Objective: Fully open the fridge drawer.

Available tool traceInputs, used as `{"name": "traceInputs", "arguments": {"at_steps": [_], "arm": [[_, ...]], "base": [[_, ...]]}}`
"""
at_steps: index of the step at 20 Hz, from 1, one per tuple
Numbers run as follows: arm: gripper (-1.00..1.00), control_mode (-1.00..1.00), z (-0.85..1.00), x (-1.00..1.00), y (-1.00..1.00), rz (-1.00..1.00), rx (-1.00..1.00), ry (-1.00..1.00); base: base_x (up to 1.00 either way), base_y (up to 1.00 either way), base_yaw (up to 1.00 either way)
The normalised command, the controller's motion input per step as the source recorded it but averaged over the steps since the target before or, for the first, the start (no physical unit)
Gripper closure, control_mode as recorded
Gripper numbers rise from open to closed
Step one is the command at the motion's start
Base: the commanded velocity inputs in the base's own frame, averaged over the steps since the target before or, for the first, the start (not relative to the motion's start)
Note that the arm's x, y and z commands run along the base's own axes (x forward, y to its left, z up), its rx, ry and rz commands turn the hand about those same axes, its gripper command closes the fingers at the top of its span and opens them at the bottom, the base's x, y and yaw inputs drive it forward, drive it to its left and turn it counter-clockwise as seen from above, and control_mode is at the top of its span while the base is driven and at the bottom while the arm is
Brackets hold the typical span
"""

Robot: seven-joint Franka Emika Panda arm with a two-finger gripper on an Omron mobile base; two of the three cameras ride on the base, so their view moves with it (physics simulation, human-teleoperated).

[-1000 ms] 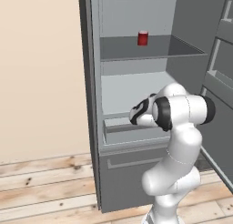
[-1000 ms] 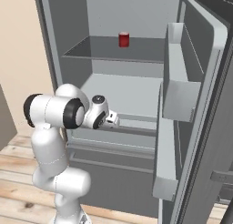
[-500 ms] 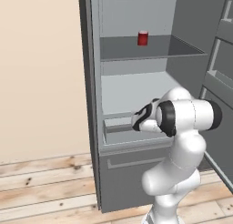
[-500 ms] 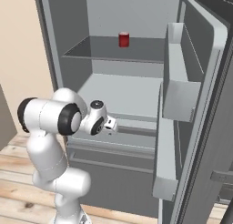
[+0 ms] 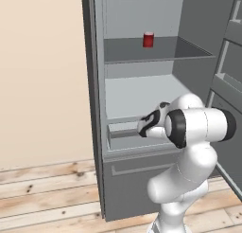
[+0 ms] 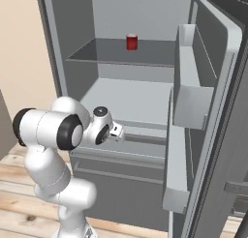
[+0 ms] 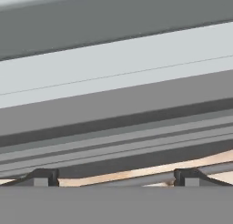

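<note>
The fridge drawer [image 5: 124, 141] is a wide, shallow light-grey box at the bottom of the open fridge compartment, also seen from the right base view [image 6: 145, 146]. My gripper [image 5: 143, 126] hangs just at the drawer's front edge, near its middle [image 6: 118, 132]. In the hand view the drawer front [image 7: 118, 95] and its darker groove lie close ahead. The two fingertips [image 7: 43, 176] stand far apart at the bottom, so the gripper [image 7: 114, 177] is open with nothing between them. Whether the fingers touch the drawer cannot be told.
A red can [image 5: 148, 39] stands on the dark shelf [image 5: 137, 54] above. Below the drawer is a taller grey front panel [image 5: 137, 180] with an outlined handle. The open fridge door [image 6: 193, 92] with its bins stands to the right. Wooden floor [image 5: 42, 189] lies in front.
My hand has dropped slightly toward the drawer's front edge, and the elbow has swung outward and lower. The drawer looks unmoved.
</note>
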Motion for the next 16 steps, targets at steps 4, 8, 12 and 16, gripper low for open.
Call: {"name": "traceInputs", "arguments": {"at_steps": [4,8,12,16], "arm": [[-1.0,-1.0,0.53,0.57,0.0,-0.04,0.02,0.0],[-1.0,-1.0,-0.01,0.22,0.01,0.0,0.0,0.03],[-1.0,-1.0,-0.25,0.1,0.03,0.0,0.0,0.03],[-1.0,-1.0,-0.21,0.04,0.01,0.0,0.0,0.0]], "base": [[0.0,0.0,0.0],[0.0,0.0,0.0],[0.0,0.0,0.0],[0.0,0.0,0.0]]}}
